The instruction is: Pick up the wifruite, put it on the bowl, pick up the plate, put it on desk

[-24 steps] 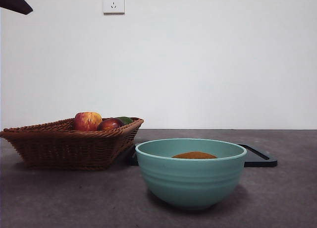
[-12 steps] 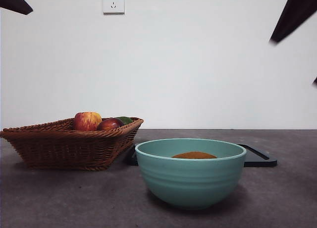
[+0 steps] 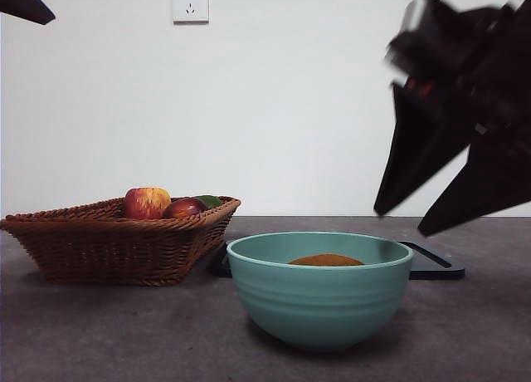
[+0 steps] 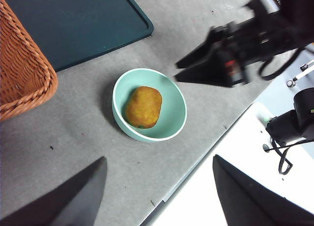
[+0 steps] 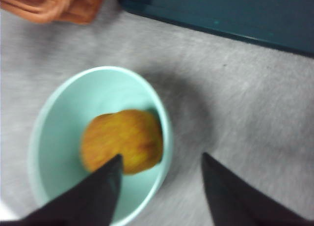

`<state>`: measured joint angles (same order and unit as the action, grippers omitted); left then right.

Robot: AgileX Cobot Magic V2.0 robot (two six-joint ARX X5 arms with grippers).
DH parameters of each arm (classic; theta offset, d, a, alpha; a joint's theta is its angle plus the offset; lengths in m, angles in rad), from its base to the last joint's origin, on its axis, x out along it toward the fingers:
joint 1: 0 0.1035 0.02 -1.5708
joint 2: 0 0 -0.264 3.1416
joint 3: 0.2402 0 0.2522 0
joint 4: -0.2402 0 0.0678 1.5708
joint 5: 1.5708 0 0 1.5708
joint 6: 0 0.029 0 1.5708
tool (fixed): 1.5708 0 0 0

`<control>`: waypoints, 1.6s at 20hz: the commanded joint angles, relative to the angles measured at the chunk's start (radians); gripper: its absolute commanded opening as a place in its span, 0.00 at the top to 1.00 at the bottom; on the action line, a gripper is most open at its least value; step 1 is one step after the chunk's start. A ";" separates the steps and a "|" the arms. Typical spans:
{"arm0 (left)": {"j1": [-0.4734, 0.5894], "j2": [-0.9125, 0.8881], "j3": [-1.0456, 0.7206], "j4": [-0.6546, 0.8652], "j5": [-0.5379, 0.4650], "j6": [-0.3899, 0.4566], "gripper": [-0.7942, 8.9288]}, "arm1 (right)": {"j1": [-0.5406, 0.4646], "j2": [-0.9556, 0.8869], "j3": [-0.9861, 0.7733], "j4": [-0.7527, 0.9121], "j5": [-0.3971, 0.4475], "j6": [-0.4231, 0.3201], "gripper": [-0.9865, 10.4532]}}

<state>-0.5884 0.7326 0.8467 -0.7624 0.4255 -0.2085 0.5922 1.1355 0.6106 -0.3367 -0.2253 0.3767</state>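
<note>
While the left tool (image 4: 157,196) waits apart, the right tool (image 3: 411,220), released, by the bowl's right rim.

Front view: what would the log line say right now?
right gripper: open, by bowl's right rim | orange fruit: in bowl | left gripper: open, waiting

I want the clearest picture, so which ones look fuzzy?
The right wrist view is smeared all over: the bowl and the brown fruit look soft. In the front view only the right tool is blurred. The left wrist view is sharpest.
</note>
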 commanded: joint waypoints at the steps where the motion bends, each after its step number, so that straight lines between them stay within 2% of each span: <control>1: -0.006 0.006 0.008 0.007 0.006 0.007 0.56 | 0.027 0.056 0.005 0.034 0.043 0.025 0.73; 5: -0.006 0.006 0.008 0.007 0.005 0.006 0.56 | 0.054 0.126 0.005 0.083 0.093 0.028 0.78; 7: -0.006 0.006 0.008 0.007 0.005 0.006 0.56 | 0.062 0.153 0.005 0.102 0.096 0.028 0.79; 12: -0.006 0.006 0.008 0.006 0.006 0.007 0.56 | 0.072 0.171 0.005 0.127 0.095 0.028 0.90; 17: -0.006 0.006 0.008 0.006 0.005 0.013 0.56 | 0.079 0.164 0.024 0.126 0.095 0.028 0.91; 20: -0.006 0.006 0.008 0.006 0.005 0.017 0.56 | 0.080 0.143 0.094 0.069 0.097 0.026 0.91; 24: -0.006 0.006 0.008 0.006 0.005 0.018 0.56 | 0.050 0.148 0.225 -0.024 0.154 -0.039 0.91; 32: -0.006 0.006 0.008 -0.006 0.005 0.025 0.56 | -0.101 0.353 0.498 -0.063 0.148 -0.146 0.91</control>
<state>-0.5884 0.7326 0.8467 -0.7746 0.4255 -0.1967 0.4828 1.4761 1.0927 -0.4076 -0.0765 0.2569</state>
